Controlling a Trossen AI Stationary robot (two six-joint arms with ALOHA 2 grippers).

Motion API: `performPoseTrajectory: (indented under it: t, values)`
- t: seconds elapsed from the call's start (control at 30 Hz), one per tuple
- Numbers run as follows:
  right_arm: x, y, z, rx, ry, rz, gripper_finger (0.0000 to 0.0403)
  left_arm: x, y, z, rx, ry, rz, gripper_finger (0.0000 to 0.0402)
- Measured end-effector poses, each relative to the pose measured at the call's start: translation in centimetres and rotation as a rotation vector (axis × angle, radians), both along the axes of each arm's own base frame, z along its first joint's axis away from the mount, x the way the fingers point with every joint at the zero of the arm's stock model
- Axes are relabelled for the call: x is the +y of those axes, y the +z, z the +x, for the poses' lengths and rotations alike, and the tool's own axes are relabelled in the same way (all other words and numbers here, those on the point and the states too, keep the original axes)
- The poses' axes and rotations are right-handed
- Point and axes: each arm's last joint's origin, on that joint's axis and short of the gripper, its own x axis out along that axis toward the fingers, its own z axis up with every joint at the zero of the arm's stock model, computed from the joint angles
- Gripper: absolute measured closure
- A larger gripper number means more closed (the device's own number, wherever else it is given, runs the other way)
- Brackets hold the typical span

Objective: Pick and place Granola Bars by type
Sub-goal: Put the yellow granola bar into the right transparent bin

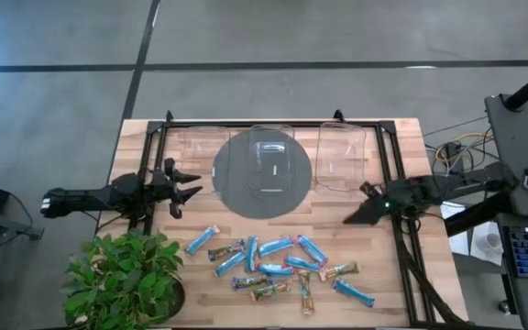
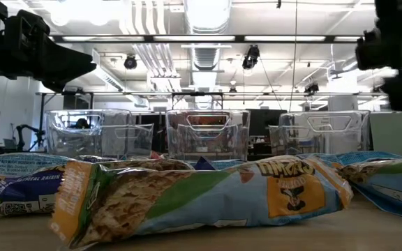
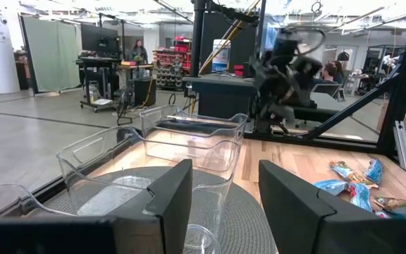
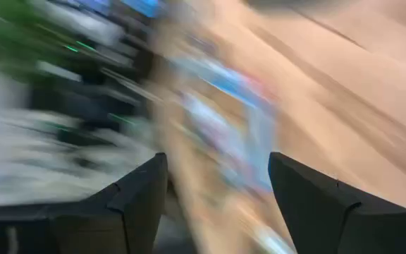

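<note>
Several wrapped granola bars (image 1: 278,268) lie flat in a loose heap on the wooden table near its front edge, some in blue wrappers, some brown or multicoloured; they fill the low view (image 2: 201,195). My left gripper (image 1: 193,184) is open and empty at the table's left, level with the bins. My right gripper (image 1: 351,218) is open and empty at the table's right, above the wood, right of the heap and pointing toward it. Its wrist view (image 4: 217,190) is blurred by motion.
Three clear plastic bins (image 1: 270,158) stand in a row at the back of the table, the middle one on a round grey mat (image 1: 236,197). A potted green plant (image 1: 122,275) stands at the front left corner. A dark frame (image 1: 394,174) borders the table.
</note>
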Motion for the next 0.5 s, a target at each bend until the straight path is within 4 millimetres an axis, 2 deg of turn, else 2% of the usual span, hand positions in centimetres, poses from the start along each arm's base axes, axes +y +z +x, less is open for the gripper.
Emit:
performPoseTrajectory:
  t: [0.13,0.23,0.4,0.5]
  values:
    - [1.4,2.1,0.4,0.304,0.129,-0.118,0.017,0.0,0.0,0.0,0.0,0.0,0.0,0.0254]
    - [3.0,2.9,1.9,0.414,0.24,-0.199,0.017,0.0,0.0,0.0,0.0,0.0,0.0,0.0254]
    - [6.8,2.2,4.9,0.492,0.541,-0.391,0.017,0.0,0.0,0.0,0.001,0.0,0.0,0.0254]
    - [9.5,1.5,6.6,0.547,0.653,-0.448,0.017,0.0,0.0,0.0,0.001,0.0,0.0,0.0254]
